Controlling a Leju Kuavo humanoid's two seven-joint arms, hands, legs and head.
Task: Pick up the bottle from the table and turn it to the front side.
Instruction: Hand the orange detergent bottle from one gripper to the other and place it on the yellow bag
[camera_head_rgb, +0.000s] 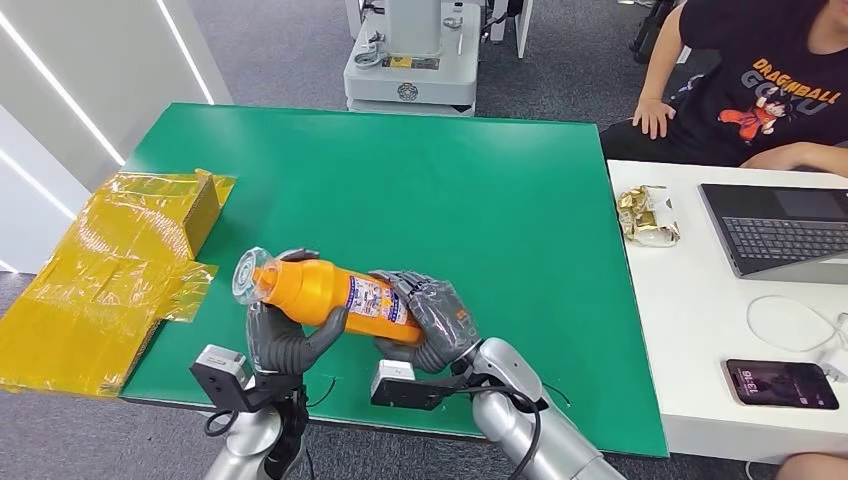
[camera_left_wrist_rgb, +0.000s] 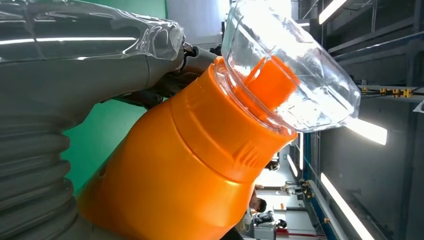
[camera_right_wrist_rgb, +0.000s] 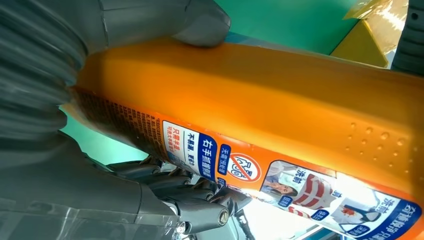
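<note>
Low in the frame's centre, the orange detergent bottle (camera_head_rgb: 325, 292) hangs lifted above the green table (camera_head_rgb: 450, 190), left hand (camera_head_rgb: 285, 340) curled under its neck, right hand (camera_head_rgb: 435, 320) wrapped around its base. Pickup looks done; turning it to the front seemingly remains.

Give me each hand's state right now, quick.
Left hand: holding the orange plastic bottle with the clear cap near its neck.
Right hand: holding the same bottle at its labelled base end.
</note>
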